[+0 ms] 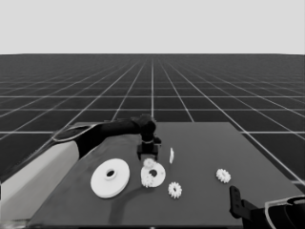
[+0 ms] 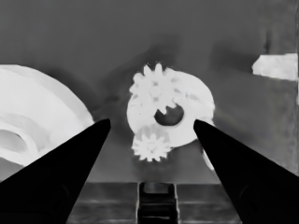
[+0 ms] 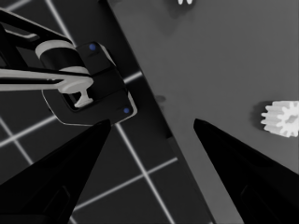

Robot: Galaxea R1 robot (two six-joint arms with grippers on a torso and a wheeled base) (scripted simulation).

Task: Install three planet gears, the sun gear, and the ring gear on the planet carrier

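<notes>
Hovering: left hand point(image 2: 152, 122) (apart) over smaller round part point(image 2: 187, 116)

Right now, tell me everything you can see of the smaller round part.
The smaller round part is a flat white disc with a round centre hole, lying flat near the table's middle, just right of the larger round part. Two small gears sit at its rim, on opposite sides of the hole, one overhanging the edge. The left gripper hangs above it, fingers open and holding nothing. Nothing else touches it.
</notes>
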